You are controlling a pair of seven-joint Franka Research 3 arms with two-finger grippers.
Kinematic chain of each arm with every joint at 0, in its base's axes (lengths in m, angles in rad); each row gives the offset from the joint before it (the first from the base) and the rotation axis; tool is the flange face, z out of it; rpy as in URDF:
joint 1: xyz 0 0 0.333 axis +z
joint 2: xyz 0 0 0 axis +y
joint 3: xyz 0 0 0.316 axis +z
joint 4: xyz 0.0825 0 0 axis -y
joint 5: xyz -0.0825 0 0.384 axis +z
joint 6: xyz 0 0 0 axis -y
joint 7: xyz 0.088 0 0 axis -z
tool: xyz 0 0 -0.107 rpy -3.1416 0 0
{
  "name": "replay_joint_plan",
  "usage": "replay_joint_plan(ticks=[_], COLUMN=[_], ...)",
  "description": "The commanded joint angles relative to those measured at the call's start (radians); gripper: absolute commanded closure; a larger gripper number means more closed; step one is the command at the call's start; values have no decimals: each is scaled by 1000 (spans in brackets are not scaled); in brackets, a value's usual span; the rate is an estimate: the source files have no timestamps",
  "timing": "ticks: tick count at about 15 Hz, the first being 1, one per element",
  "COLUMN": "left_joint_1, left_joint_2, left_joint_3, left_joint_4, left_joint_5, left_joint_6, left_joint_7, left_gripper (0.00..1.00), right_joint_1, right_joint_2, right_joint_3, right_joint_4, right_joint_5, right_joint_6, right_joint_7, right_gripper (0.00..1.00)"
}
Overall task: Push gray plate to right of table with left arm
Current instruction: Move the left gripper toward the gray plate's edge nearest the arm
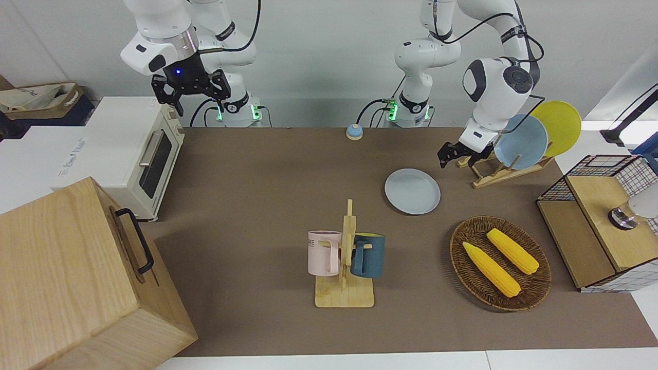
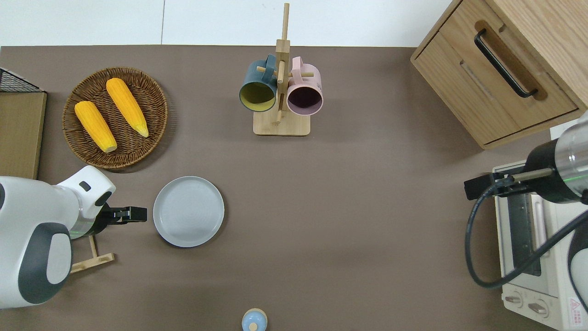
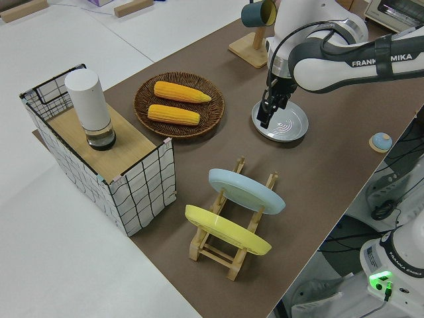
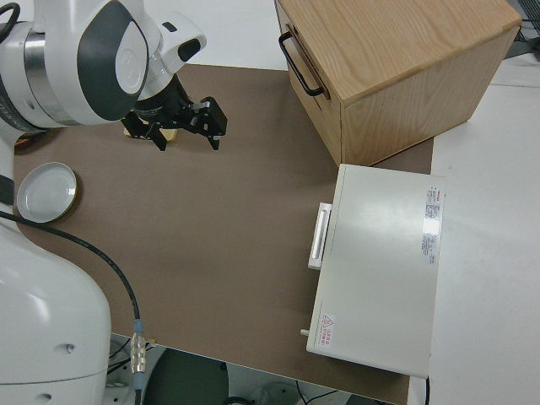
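L pincer (image 2: 140, 214) low, just beside gray plate (image 2: 189, 211) on its L-arm-end side, can't tell if touching, fingers open | plate flat on tabletop (image 2: 349, 193), nearer robots than corn basket (image 2: 115, 117) | arm reads "FRANKA EMIKA" | R arm parked

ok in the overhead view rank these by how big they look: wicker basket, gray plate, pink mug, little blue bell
1. wicker basket, clearly widest
2. gray plate
3. pink mug, though it hangs raised on the rack, nearer the camera
4. blue bell, smallest and partly cut off at the frame edge
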Motion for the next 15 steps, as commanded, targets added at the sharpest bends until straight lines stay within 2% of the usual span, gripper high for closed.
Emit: replay_joint_plan(ticks=[1, 5, 15], left_joint_1=[-28, -43, -57], left_joint_2=[-14, 4, 74], left_joint_3=[3, 2, 2], left_joint_4=[-71, -147, -230], left_joint_5=[-12, -12, -12], left_joint_6=[83, 193, 385], left_joint_7=[-47, -73, -73], left_gripper=[0, 0, 5], right_joint_1=[-20, -20, -20], right_joint_2=[-3, -3, -3], right_joint_3=[13, 13, 13], right_joint_4=[8, 8, 8], right_joint_5=[10, 10, 10], right_joint_6=[-14, -14, -14], right_joint_7=[2, 2, 2], right_gripper=[17, 17, 17])
